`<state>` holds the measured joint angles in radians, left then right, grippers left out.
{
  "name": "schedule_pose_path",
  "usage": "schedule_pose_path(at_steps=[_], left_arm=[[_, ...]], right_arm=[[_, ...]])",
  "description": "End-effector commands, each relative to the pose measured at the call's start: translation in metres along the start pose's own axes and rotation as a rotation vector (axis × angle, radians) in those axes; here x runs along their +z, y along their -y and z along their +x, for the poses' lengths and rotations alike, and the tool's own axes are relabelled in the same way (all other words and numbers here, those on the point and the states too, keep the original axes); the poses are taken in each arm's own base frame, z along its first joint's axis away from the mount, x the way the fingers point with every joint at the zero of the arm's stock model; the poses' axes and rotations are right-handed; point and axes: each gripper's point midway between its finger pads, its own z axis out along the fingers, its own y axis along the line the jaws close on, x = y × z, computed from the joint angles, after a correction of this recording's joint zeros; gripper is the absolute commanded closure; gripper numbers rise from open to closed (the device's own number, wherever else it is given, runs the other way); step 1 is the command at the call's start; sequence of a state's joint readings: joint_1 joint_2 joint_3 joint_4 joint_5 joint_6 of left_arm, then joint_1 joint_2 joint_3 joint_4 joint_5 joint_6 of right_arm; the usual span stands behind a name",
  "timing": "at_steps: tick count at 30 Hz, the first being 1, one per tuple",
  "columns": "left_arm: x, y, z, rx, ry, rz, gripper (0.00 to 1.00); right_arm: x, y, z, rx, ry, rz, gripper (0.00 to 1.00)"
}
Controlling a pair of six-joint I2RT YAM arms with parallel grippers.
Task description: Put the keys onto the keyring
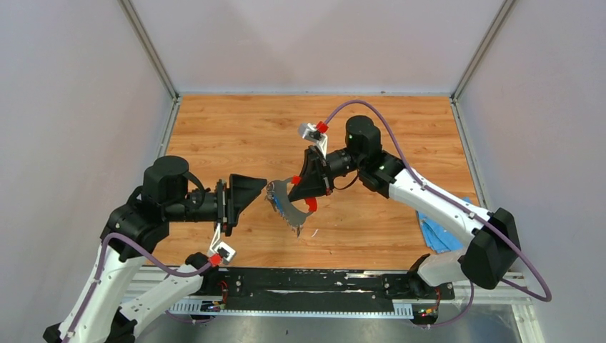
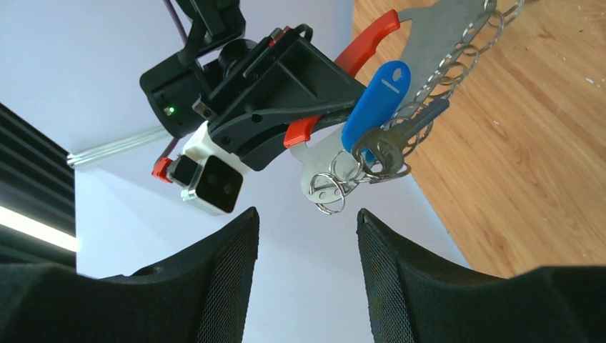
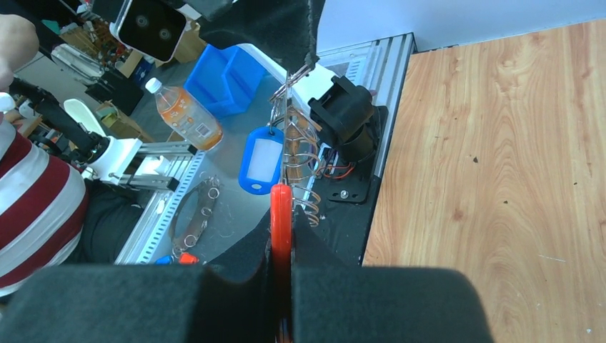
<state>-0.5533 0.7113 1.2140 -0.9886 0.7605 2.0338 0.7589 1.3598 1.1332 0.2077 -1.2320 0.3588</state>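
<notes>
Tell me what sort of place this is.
Probably a robotics lab cell: a wooden table boxed in by white panels, with a blue bin, a bottle and a person in a striped shirt just beyond its edge.

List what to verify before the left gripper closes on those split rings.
1. Hold: right gripper clamped on the red loop of the keyring: ok.
2. Jaws: left gripper apart, nothing between: ok.
3. Aim: split rings sit just beyond the left gripper's gap in the left wrist view: ok.
4. Load: blue key tag and dark key hang at those rings: ok.
5. Both fully threaded: cannot tell.
6. Keyring held off the table: ok.
</notes>
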Motion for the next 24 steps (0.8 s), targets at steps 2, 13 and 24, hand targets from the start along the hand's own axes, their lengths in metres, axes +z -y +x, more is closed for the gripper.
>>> schedule_pose_path(at_steps=[2,13,24], left_arm=[[-0.001,-0.020,-0.015,-0.142,0.081,-0.058,0.45],[0.003,-0.023,-0.012,-0.516,0.084,-0.035,0.53],[0.009,0.009,-0.010,-0.452,0.047,0.130,0.52]], right_arm=[[0.007,-0.008,-0.004,-0.056,-0.023,-0.020,1.00],[0.010,-0.004,0.001,-0.064,-0.037,0.001,1.00],[0.009,-0.008,0.001,-0.070,-0.033,-0.019,1.00]])
